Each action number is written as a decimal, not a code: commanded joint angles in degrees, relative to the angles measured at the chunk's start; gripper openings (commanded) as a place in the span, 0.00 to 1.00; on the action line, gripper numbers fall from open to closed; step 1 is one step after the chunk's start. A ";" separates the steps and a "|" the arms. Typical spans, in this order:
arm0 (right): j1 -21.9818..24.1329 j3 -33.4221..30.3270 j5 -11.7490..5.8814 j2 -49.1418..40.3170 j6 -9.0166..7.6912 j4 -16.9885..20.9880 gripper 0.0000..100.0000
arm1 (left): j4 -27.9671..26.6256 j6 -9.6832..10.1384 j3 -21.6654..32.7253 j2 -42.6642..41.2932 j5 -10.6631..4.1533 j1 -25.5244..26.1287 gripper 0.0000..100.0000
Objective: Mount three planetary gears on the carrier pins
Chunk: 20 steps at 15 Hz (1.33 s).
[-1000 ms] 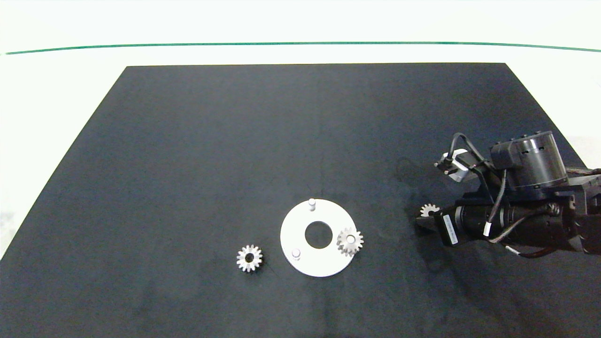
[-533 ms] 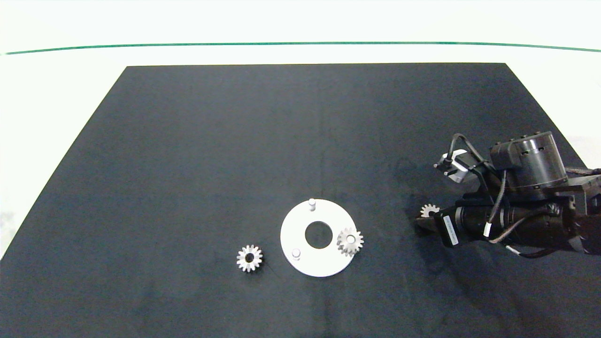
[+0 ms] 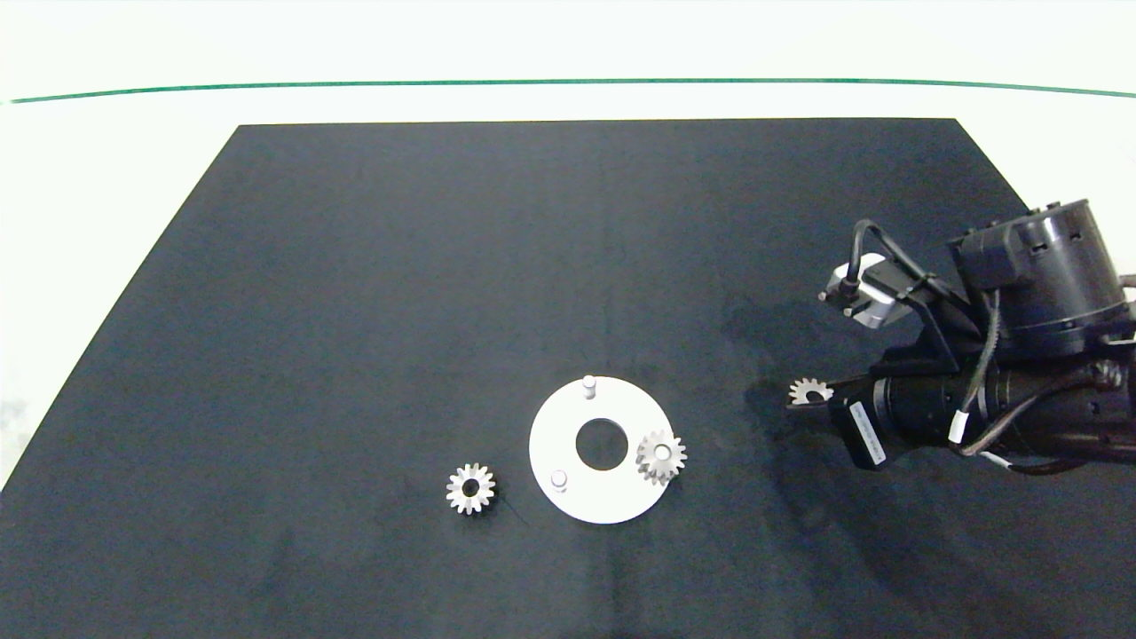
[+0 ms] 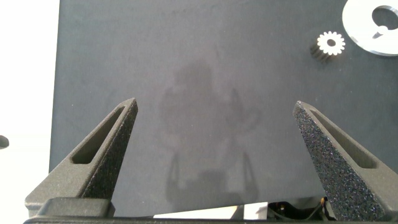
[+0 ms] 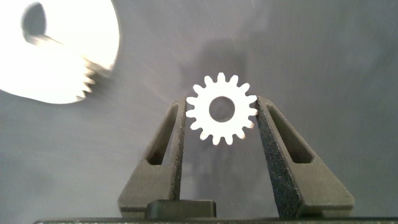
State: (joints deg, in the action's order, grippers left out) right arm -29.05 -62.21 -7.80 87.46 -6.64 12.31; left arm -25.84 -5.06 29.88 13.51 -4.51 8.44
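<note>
The white carrier disc [image 3: 552,435] lies on the black mat, left of my right gripper. One planetary gear [image 3: 661,456] sits on its right-hand pin. Two carrier pins stand bare, the far one [image 3: 588,384] and the near-left one [image 3: 559,479]. A second gear [image 3: 470,488] lies flat on the mat left of the disc. My right gripper [image 3: 803,399] is shut on the third gear [image 3: 809,390], right of the disc. The right wrist view shows that gear [image 5: 222,116] flat between the fingers [image 5: 277,143], with the disc [image 5: 56,56] beyond. My left gripper [image 4: 214,115] is open over bare mat.
The black mat [image 3: 444,266] covers most of the white table. Its far edge runs below a green line [image 3: 568,82]. In the left wrist view the loose gear [image 4: 330,43] and the disc's rim [image 4: 367,34] lie far off, beyond the open fingers.
The right arm's wrist has risen and swung towards the far side. The gear in its fingers has shifted slightly with it. The disc and the other gears have not moved.
</note>
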 commanded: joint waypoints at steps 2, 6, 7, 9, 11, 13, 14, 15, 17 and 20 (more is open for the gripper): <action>-14.19 -16.54 -10.83 5.27 -0.48 6.41 0.16 | -0.08 -0.13 0.00 0.12 -0.06 -0.09 1.00; -19.90 -19.97 -15.14 15.20 -0.39 5.97 0.16 | -0.17 -0.13 0.00 -0.15 -0.06 0.00 1.00; -20.08 -21.73 -15.40 17.75 -0.39 5.88 0.16 | -0.17 -0.13 0.00 -0.15 -0.06 -0.09 1.00; -20.87 -25.42 -15.40 21.44 -0.39 6.06 0.16 | -0.17 -0.13 0.00 -0.24 -0.06 -0.09 1.00; -21.57 -28.67 -15.40 24.43 -0.30 6.06 0.16 | -0.17 -0.13 0.00 -0.24 -0.06 0.00 1.00; -22.72 -30.16 -15.40 25.57 -0.30 6.14 0.16 | -0.17 -0.04 0.09 -0.24 -0.06 0.00 1.00; -22.98 -30.43 -15.40 25.84 -0.30 6.14 0.16 | -0.17 -0.04 0.09 -0.24 -0.06 0.00 1.00; -22.89 -30.43 -15.40 25.92 -0.30 6.14 0.16 | -0.08 -0.04 0.09 -0.24 -0.06 0.00 1.00; -22.81 -30.25 -15.40 26.10 -0.30 6.14 0.16 | -0.08 -0.04 0.09 -0.24 -0.06 0.00 1.00; -22.01 -30.43 -15.40 26.01 -0.30 6.06 0.16 | -0.08 -0.04 0.36 -0.15 -0.06 0.00 1.00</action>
State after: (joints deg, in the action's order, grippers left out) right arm -51.30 -92.55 -23.06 113.37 -6.91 18.32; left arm -25.80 -5.07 30.15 13.28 -4.51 8.44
